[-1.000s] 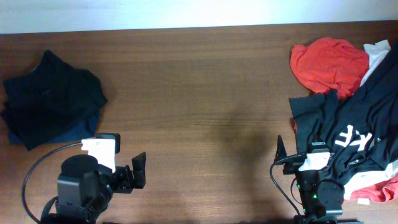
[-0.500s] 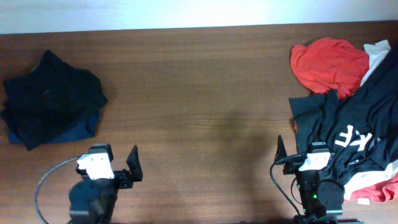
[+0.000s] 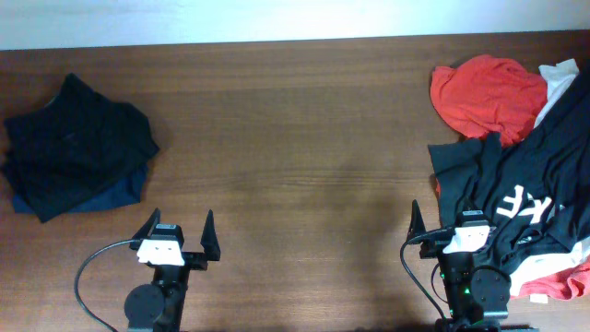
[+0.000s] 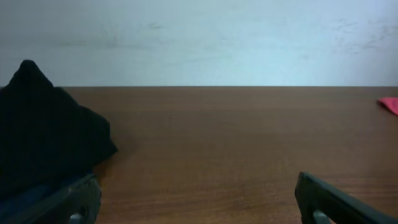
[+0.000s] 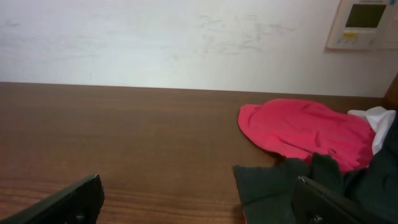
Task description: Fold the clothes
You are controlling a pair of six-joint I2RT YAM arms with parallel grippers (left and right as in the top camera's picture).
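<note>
A crumpled pile (image 3: 516,198) of black, red and white clothes lies at the right edge of the bench (image 3: 295,129). A folded dark stack (image 3: 74,152) lies far left. The left hand (image 3: 178,231) and the right hand (image 5: 199,196) are both spread, holding nothing.

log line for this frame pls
left claw open, empty | right claw open, empty | dark folded stack far left | black shirt and red garment unfolded, right

left gripper (image 3: 178,232): at bottom of overhead view, wrist level, jaws spread wide, pointing away from base, nothing between them. right gripper (image 3: 446,221): same pose, jaws wide apart, nothing held. wrist views: dark fingers (image 4: 326,199) show only at lower corners.
</note>
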